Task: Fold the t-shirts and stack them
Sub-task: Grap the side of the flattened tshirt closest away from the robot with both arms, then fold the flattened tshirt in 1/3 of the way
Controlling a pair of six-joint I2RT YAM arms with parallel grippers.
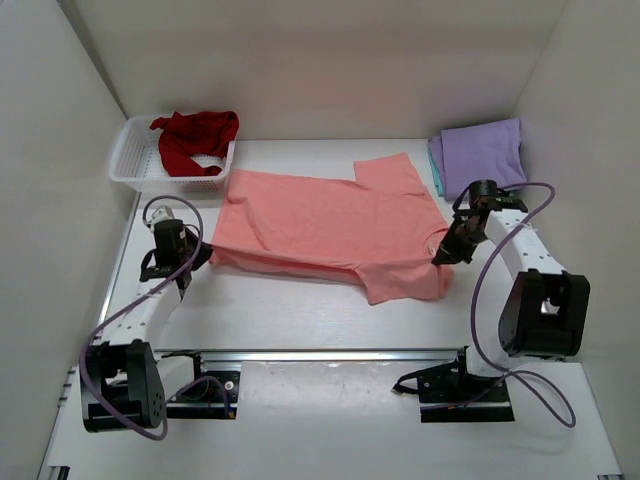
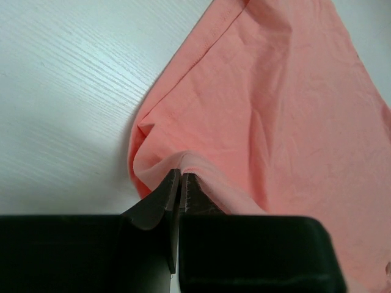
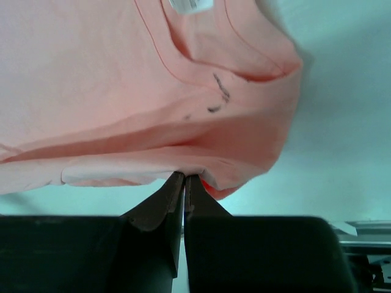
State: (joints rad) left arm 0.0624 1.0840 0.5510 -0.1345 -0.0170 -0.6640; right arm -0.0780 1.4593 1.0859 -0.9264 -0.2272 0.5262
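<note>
the left gripper (image 2: 181, 177) is squeezed nearly shut, and it pinches a fold of the salmon-pink t-shirt (image 1: 330, 225) between its two dark fingers. the pinched bit is on the shirt's left end, where a stitched edge runs by. the cloth bunches up into a little hump just above the fingertips. this gripper sits near the left edge of the table (image 1: 300, 310).

the right gripper (image 3: 184, 178) is squeezed shut too, and it pinches the same pink shirt at its other end. its fingers bite the cloth just below the neck hole. a white label (image 3: 189, 5) shows inside the neck, and some small dark marks (image 3: 220, 91) sit on the cloth near the neck band. this gripper is near the right edge of the table.

the pink shirt lies sideways across the middle of the table, with its neck to the right and its bottom to the left. one sleeve points to the far edge and one points to the near edge.

a dark red t-shirt (image 1: 195, 135) is heaped in a white basket (image 1: 130, 165) at the far left corner and hangs over the rim. a lavender-purple t-shirt (image 1: 485, 150) lies folded at the far right corner. a teal t-shirt (image 1: 436, 165) peeks out from under its left side.
</note>
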